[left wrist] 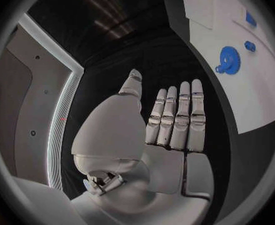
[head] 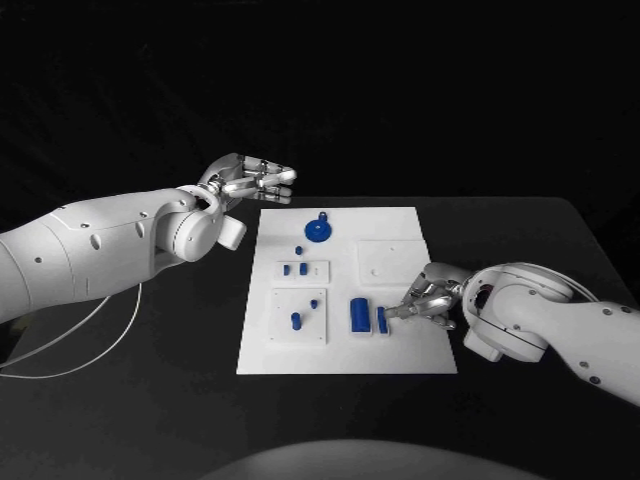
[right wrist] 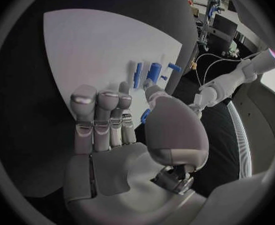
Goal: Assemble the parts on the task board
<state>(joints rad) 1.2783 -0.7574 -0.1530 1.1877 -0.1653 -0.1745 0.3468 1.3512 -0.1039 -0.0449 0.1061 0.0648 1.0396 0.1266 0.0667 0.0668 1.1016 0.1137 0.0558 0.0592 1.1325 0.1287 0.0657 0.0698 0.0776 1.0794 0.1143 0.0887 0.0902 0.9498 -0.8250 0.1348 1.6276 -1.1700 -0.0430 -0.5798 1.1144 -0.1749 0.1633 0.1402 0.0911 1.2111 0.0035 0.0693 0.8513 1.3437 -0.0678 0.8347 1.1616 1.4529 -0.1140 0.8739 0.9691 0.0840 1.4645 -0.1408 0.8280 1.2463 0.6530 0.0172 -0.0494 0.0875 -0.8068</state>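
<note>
The white task board (head: pixel 407 225) lies in the middle of the black table. On it are a blue gear (head: pixel 319 230), small blue pegs (head: pixel 294 268) (head: pixel 296 320) in its left plates and a blue block (head: pixel 361 314). My right hand (head: pixel 428 296) is well above the board's near right part, shut and holding nothing. My left hand (head: pixel 248 180) hovers past the board's far left corner with straight fingers (left wrist: pixel 175 115), holding nothing. The gear (left wrist: pixel 229 60) lies to the right of it.
A white cable (head: pixel 104 335) trails over the table under my left arm. Bare black table (head: pixel 551 230) lies right of the board and in front of it. A raised white square (head: pixel 385 258) sits on the board, just beyond my right hand.
</note>
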